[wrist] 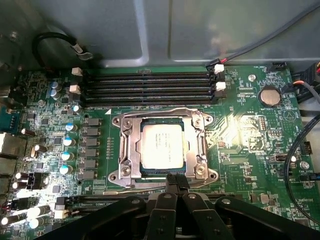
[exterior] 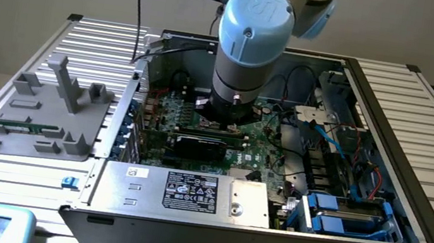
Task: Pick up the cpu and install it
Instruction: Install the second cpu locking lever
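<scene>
The ribbed metal surface (exterior: 9,86) carries an open computer case (exterior: 386,129), and the blue-and-grey robot arm (exterior: 251,43) reaches straight down into its middle, its fingers (wrist: 176,181) low over the green motherboard (wrist: 245,150). On the surface well away from the fingers, toward the exterior view's left, lies a grey fixture tray (exterior: 34,118) with upright posts and a narrow green memory stick (exterior: 20,128) resting in one of its slots. Inside the case, the silver power supply box (exterior: 181,191) with its label sits near the front edge, and blue drive caddies (exterior: 331,214) lie toward the exterior view's right of the fingers. In the wrist view the four dark memory slots (wrist: 150,86) run across the board beyond the fingers, past the socket. The socket's metal frame (wrist: 122,150) lies folded down directly ahead of the fingertips, and the cpu (wrist: 162,145) sits flat within it, silvery top facing up, squarely inside the frame's opening. The two dark fingers are pressed together, nothing between them, with their tips at the near edge of the socket frame, just beside the cpu's nearest side; whether they touch the chip or the frame cannot be told. A round coin battery (wrist: 270,96) sits on the board off to one side of the fingers, beyond the socket's corner.
</scene>
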`<state>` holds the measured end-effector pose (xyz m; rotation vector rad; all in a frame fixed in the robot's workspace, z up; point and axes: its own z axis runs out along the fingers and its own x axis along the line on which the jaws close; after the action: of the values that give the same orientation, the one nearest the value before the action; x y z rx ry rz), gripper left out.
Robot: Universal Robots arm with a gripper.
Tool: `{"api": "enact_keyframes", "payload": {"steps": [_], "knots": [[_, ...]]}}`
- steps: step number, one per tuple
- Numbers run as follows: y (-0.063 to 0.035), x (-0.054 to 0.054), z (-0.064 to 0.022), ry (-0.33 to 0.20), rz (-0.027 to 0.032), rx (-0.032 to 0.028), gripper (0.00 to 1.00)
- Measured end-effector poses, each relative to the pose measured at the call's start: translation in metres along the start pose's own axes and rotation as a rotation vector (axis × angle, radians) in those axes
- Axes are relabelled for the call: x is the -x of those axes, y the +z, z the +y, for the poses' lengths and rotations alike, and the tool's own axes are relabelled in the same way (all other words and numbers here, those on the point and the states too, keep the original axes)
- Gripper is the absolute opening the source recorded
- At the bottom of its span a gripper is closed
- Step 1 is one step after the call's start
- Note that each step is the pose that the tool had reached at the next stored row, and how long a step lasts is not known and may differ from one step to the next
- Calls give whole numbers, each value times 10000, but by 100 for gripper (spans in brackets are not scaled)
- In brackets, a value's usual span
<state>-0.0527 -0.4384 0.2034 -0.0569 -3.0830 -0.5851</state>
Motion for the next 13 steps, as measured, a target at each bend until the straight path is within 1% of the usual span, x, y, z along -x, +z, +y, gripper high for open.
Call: {"api": "enact_keyframes", "payload": {"steps": [1, 3, 5, 6, 8, 9, 10, 11, 13], "knots": [[12, 0, -5, 1, 1, 37, 9], [17, 0, -7, 1, 1, 47, 9], [33, 1, -13, 1, 3, 111, 9], [36, 1, -14, 2, 3, 123, 9], [47, 1, -18, 2, 6, 180, 9], [49, 1, -19, 3, 6, 187, 9], [54, 1, -21, 5, 9, 207, 9], [60, 1, -24, 5, 10, 245, 9], [69, 1, -27, 16, 11, 268, 9]]}}
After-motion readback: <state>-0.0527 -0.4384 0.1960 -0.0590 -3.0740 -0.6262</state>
